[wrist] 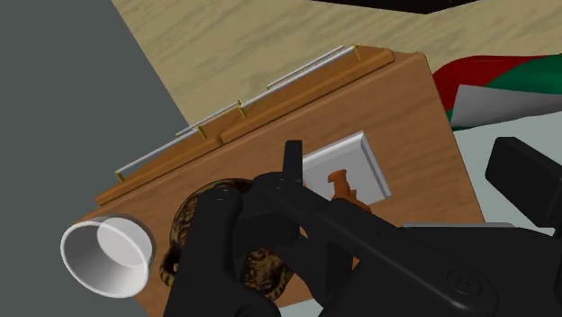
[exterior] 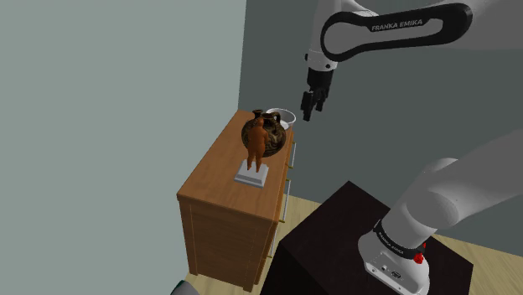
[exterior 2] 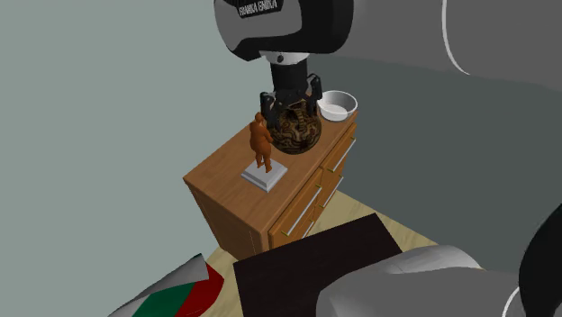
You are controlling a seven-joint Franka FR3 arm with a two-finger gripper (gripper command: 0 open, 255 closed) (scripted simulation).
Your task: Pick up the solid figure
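Hand: The all-black two-finger hand (exterior: 311,107) hung on the white arm high up near the drawer side of the chest. It pointed downward, its fingers stood apart, and it held nothing. In the second exterior view it overlapped the vase.

Task object: The solid figure was a small orange-brown standing human figurine (exterior: 257,142) (exterior 2: 261,142). It stood upright on a flat white square base (exterior 2: 264,175), clear of the hand.

Task object location: The base rested near the middle of the chest top. In the shoulder view the figurine overlapped the vase behind it.

Support: A brown wooden chest of drawers (exterior: 222,180) carried all three items. Its drawer fronts, fitted with slim silver bar handles (exterior 2: 306,212), faced the stand.

Vase: A round dark vase with a brown pattern (exterior 2: 297,133) (wrist: 185,221) stood just beyond the figurine, between it and the bowl. Contact between vase and figurine could not be determined.

Bowl: A white round bowl (exterior: 282,114) (wrist: 106,257) sat at the far corner of the chest top, just past the vase.

Stand: A dark box (exterior: 335,235) supported the arm base and stood close to the drawer side of the chest.

Surroundings: Plain grey walls rose behind the chest. A light wood-plank floor (exterior: 494,264) lay below. A red, green and white object (exterior 2: 180,293) lay on the floor near the stand; its kind could not be determined.
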